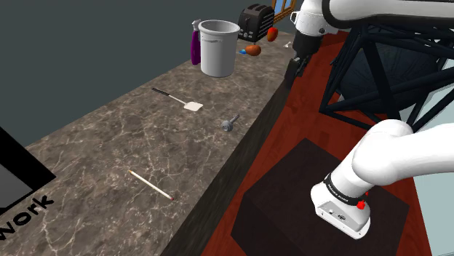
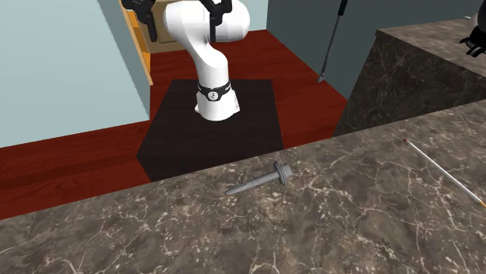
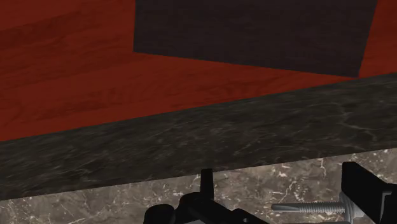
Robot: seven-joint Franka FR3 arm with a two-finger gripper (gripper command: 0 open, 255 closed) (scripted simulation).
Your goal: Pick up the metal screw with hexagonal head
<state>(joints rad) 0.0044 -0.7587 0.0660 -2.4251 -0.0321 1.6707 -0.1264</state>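
A grey metal screw with a hexagonal head [image 1: 231, 123] lies flat on the dark marbled counter [image 1: 109, 145], close to the edge that faces the arm. From across the counter, the screw [image 2: 261, 180] has its head turned to the second exterior view's right. My black gripper [image 1: 295, 69] hangs over that same edge, farther along toward the white bin and well apart from the screw. In the wrist view my gripper [image 3: 283, 191] is open. Its fingers [image 3: 362, 189] stand apart, and the screw [image 3: 312, 207] shows between them, untouched.
A white bin [image 1: 218, 47], a purple bottle [image 1: 195, 45], a black toaster [image 1: 255, 22] and orange items [image 1: 252, 49] stand at the counter's far end. A white spatula [image 1: 178, 98] and a thin stick [image 1: 151, 184] lie on the counter. The dark stand [image 2: 212, 117] sits on red floor.
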